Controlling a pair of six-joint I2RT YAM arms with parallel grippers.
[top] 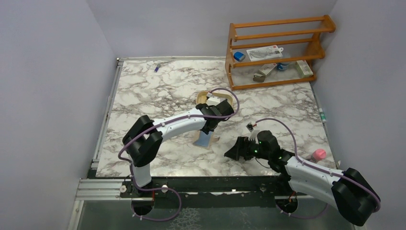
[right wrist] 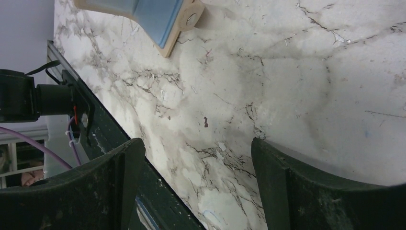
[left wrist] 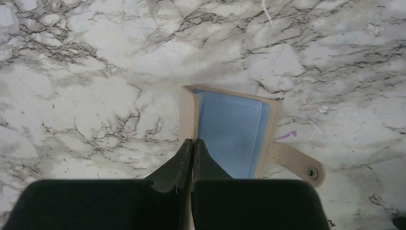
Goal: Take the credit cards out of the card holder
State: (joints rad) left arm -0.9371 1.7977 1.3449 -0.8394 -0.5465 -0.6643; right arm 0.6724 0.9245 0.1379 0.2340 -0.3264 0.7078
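The tan card holder [top: 205, 140] lies open on the marble table in front of the left arm. A light blue pocket [left wrist: 230, 132] shows inside it, and its snap tab [left wrist: 299, 165] sticks out to the right. My left gripper [left wrist: 192, 142] is shut on the holder's left flap, which stands up edge-on; in the top view the gripper [top: 209, 129] points down at it. My right gripper [right wrist: 196, 163] is open and empty, low over bare marble to the right of the holder [right wrist: 158, 17]. In the top view it [top: 231, 152] sits near the front edge. No cards are visible.
A cream oval tray [top: 205, 96] lies just behind the left wrist. A wooden rack [top: 275, 48] with small items stands at the back right. A pink object [top: 318, 154] lies at the right edge, and a small dark item [top: 249, 127] beside the right arm. The table's front rail [right wrist: 95, 124] is close to the right gripper.
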